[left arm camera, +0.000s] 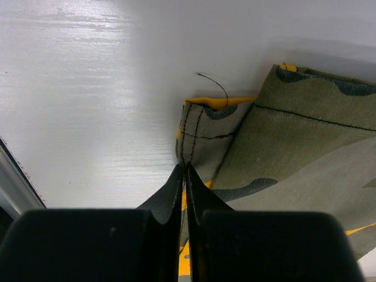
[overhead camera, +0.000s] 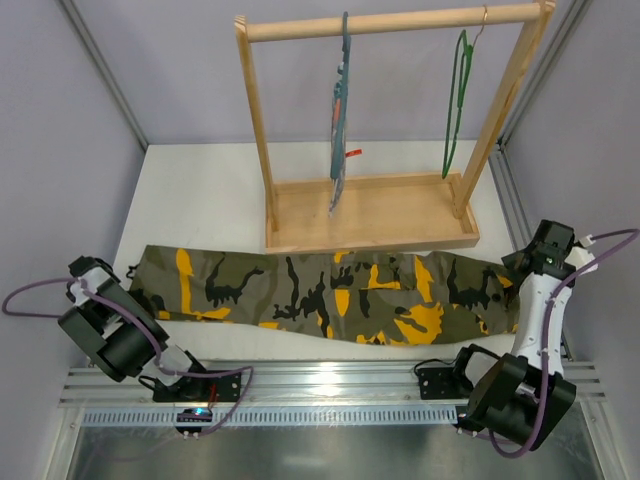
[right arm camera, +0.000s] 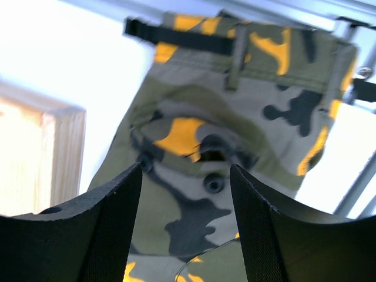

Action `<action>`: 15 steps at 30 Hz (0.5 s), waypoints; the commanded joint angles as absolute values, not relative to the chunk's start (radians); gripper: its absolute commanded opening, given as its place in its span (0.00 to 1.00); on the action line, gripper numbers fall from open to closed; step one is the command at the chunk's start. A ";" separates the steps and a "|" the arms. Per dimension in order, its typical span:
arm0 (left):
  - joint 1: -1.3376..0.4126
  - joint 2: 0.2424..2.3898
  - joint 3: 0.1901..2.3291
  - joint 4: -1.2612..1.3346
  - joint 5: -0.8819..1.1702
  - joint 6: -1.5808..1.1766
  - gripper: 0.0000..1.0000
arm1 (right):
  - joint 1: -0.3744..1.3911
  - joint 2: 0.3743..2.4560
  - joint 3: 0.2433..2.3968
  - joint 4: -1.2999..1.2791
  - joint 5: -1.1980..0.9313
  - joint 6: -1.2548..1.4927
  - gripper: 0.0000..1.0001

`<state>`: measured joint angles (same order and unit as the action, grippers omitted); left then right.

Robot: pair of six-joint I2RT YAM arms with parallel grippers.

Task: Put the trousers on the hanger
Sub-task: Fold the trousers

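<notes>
Black fingers of the left gripper [left arm camera: 185, 171] are seen pressed shut on a hem corner of the trousers [overhead camera: 330, 290], which are spread flat across the table [overhead camera: 200, 190] before the wooden rack [overhead camera: 370, 215]. From its rail are hung a blue-grey hanger [overhead camera: 344, 50] with striped cloth [overhead camera: 338, 140] and, further right, the green hanger [overhead camera: 458, 100]. Jaws of the right gripper [right arm camera: 187, 169] are held wide over the waistband end. Neither grip can be made out from overhead.
</notes>
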<state>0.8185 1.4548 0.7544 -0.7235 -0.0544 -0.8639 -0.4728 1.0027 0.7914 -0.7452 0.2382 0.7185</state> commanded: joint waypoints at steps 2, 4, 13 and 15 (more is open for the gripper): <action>0.882 1.447 0.732 -0.661 -0.158 -0.882 0.00 | -0.569 1.017 0.821 -0.765 0.264 0.680 0.65; 0.891 1.436 0.747 -0.678 -0.150 -0.887 0.01 | -0.626 1.015 0.796 -0.819 0.355 0.722 0.67; 0.896 1.284 0.722 -0.647 -0.100 -0.940 0.01 | -0.770 1.038 0.624 -0.721 0.350 0.810 0.75; 0.894 1.311 0.744 -0.669 -0.089 -0.942 0.00 | -0.795 1.072 0.597 -0.678 0.331 0.799 0.75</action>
